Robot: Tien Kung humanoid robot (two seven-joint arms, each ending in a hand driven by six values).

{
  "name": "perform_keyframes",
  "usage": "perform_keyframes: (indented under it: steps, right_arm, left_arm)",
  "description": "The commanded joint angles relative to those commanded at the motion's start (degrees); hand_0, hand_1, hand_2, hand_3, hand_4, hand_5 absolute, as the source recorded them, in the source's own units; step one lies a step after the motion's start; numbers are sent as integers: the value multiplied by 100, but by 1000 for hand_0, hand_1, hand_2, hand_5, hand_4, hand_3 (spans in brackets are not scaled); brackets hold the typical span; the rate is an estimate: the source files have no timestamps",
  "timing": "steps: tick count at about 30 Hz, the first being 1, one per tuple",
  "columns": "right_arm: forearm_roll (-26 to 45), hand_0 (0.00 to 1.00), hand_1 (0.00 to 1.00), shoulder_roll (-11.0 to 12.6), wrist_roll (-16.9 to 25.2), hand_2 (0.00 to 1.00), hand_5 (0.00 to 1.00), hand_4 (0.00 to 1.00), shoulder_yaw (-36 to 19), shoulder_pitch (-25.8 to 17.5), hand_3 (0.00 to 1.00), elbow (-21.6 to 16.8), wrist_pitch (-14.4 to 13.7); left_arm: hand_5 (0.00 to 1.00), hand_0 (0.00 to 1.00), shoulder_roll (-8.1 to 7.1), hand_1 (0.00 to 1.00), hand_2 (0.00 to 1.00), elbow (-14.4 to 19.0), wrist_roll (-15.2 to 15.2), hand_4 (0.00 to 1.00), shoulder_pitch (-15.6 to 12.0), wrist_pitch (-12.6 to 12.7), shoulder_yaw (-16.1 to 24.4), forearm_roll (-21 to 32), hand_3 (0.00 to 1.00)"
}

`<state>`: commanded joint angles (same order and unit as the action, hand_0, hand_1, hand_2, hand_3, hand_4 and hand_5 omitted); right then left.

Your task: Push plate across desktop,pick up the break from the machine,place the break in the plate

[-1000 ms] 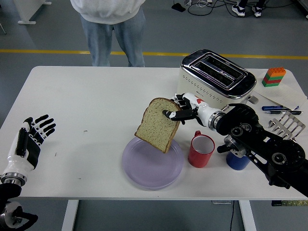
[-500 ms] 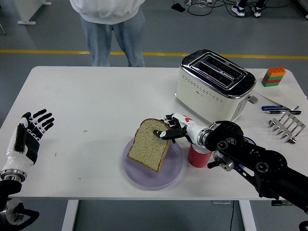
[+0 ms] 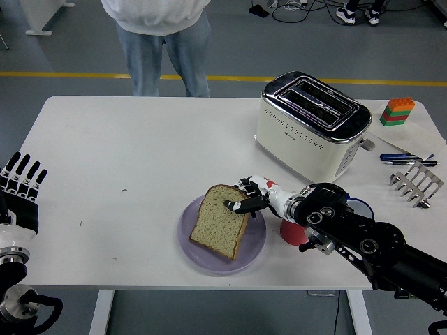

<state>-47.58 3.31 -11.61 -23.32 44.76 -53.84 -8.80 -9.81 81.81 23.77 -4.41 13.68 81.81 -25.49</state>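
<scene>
Right hand (image 3: 246, 198) closed in a pinch on the upper right edge of the bread slice (image 3: 220, 222), one dark fingertip (image 3: 228, 205) lying on the slice's face, white knuckles just behind it. Black right arm (image 3: 363, 244) entering from the lower right corner and crossing low over the table. Slice tilted, top crust raised toward the hand, lower edge down on the plate (image 3: 193, 246), most of the slice inside the plate's rim. Plate a clear lilac disc near the front edge of the white table (image 3: 140, 153), roughly at mid-width. Red cup (image 3: 290, 235) just right of the plate, largely hidden under the forearm; a sliver of a blue cup (image 3: 360, 206) visible behind the arm. Cream and chrome toaster (image 3: 311, 125) farther back and to the right, both slots facing up, well apart from the plate. Beyond it, near the right edge, a stack of coloured building blocks (image 3: 397, 112), some pens (image 3: 405, 158) and a small metal rack (image 3: 418, 183). Left hand (image 3: 19, 188) at the left border of the view, well away from everything, fingers extended and spread, nothing held. Person (image 3: 162, 35) standing at the far side of the table in a pale top and jeans, hands out of sight.
</scene>
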Motion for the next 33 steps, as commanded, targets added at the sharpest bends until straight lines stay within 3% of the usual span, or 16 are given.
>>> perform_keyframes:
  steps: [6,7,12,13,16,18,19,24,25,31,33]
  right_arm:
    - [9,167,173,-31,386,338,2,472,-25,105,440,38,190]
    - [-81,244,288,-35,456,408,2,486,-32,124,491,18,277]
    - [-408,244,288,-17,638,408,2,486,55,133,491,-4,608]
    - [-434,296,367,-17,648,437,62,541,62,132,505,0,631]
    - [-639,296,367,-26,734,437,62,541,102,139,505,40,782]
    - [-719,296,367,-38,770,437,62,541,111,146,505,64,812]
    - [-747,362,427,-46,795,463,98,582,113,149,507,79,817]
    - [-824,362,427,-79,874,463,98,582,117,169,507,163,756]
    - [-851,425,484,-89,899,488,84,585,114,174,517,190,730]
    - [-1002,425,484,-124,996,488,84,585,114,193,517,291,706]
    - [-1100,463,528,-127,1049,519,77,604,114,195,534,322,681]
  left_arm:
    - [940,791,-3,795,808,13,2,421,30,6,-38,-2,727]
    - [964,792,3,792,804,13,3,431,40,6,-44,-6,725]
    - [964,792,8,792,804,22,-10,431,61,9,-41,-42,725]
    - [963,798,8,786,803,22,-10,429,62,10,-40,-42,722]
    - [963,798,1,786,803,29,-4,429,54,16,-22,-45,722]
    - [963,798,-2,786,803,29,-4,429,50,22,-15,-52,722]
    - [973,798,-3,784,802,29,-2,433,49,23,-15,-52,720]
    - [973,798,-1,784,802,40,5,433,53,25,-35,-57,720]
    - [975,797,0,781,801,44,7,432,56,28,-41,-62,718]
    - [975,797,-2,781,801,65,17,432,63,40,-42,-77,718]
    - [981,794,-7,775,800,75,27,435,61,40,-40,-78,715]
